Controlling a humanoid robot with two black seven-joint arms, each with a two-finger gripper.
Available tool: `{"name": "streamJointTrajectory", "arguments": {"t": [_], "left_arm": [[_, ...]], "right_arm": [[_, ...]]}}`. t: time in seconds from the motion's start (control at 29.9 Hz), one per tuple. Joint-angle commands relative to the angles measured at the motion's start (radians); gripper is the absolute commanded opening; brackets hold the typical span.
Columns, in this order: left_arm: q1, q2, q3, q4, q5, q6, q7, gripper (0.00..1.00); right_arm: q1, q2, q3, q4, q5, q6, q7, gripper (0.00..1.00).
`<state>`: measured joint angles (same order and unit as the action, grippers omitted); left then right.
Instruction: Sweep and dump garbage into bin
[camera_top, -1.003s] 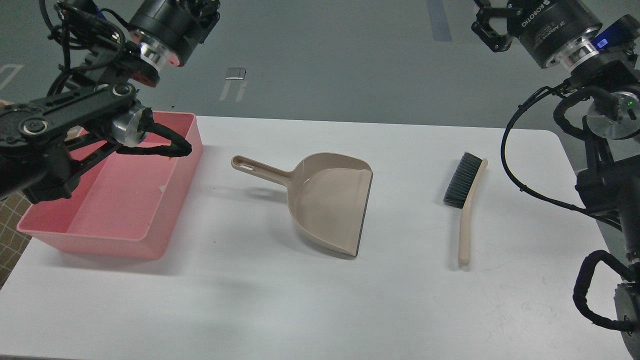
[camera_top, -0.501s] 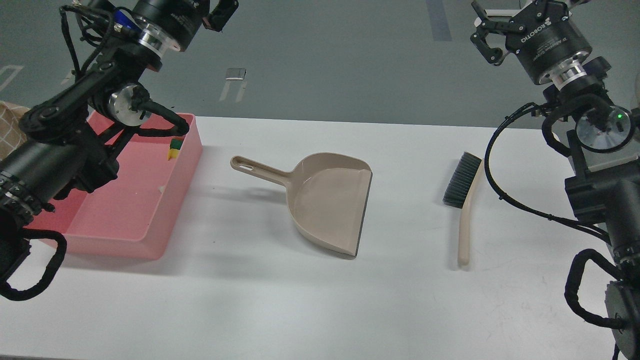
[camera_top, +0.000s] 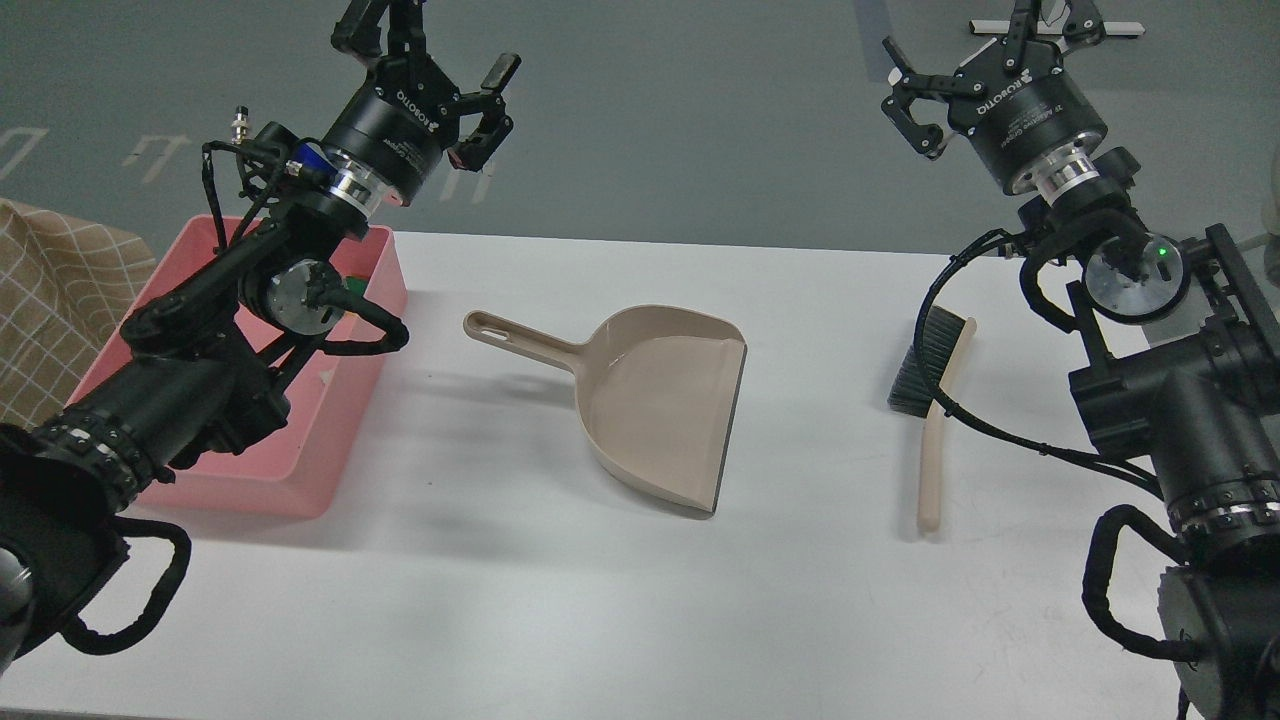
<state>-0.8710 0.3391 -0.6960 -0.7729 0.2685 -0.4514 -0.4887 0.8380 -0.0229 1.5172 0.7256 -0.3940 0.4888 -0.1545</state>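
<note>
The pink bin (camera_top: 345, 420) stands at the table's left, mostly covered by my left arm. Inside it, a green and yellow bit of the sponge (camera_top: 354, 284) shows by the far right wall, behind the arm. A small white piece (camera_top: 324, 377), probably the bread slice, lies near the right wall. My left gripper (camera_top: 430, 45) is open and empty, raised above the bin's far right corner. My right gripper (camera_top: 985, 35) is open and empty, raised beyond the table's far edge, above the brush.
A beige dustpan (camera_top: 660, 400) lies empty mid-table, its handle pointing left toward the bin. A beige brush with dark bristles (camera_top: 932, 440) lies to its right, partly behind my right arm's cable. A checkered cloth (camera_top: 50, 290) is at the far left.
Both arms have swung so that their grippers now show, raised and pointing away. The left arm has shifted right over the bin and now covers more of it and the sponge.
</note>
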Motion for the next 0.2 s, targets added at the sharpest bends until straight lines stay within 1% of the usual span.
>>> {"name": "streamJointTrajectory", "arguments": {"t": [0.0, 0.03, 0.07, 0.17], "left_arm": [[0.003, 0.005, -0.002, -0.02, 0.0, 0.008, 0.0, 0.98], [0.003, 0.005, -0.003, -0.02, 0.0, 0.008, 0.0, 0.98], [0.001, 0.003, -0.003, -0.02, 0.0, 0.01, 0.0, 0.98], [0.001, 0.003, -0.002, -0.02, 0.0, 0.011, 0.0, 0.98]], "right_arm": [[-0.022, 0.011, 0.0, 0.003, 0.0, 0.0, 0.001, 0.98], [-0.026, 0.012, 0.0, 0.006, 0.0, 0.0, 0.001, 0.98], [-0.031, 0.014, 0.0, 0.008, 0.0, 0.0, 0.0, 1.0], [-0.049, 0.014, 0.0, 0.011, 0.0, 0.0, 0.001, 1.0]]}}
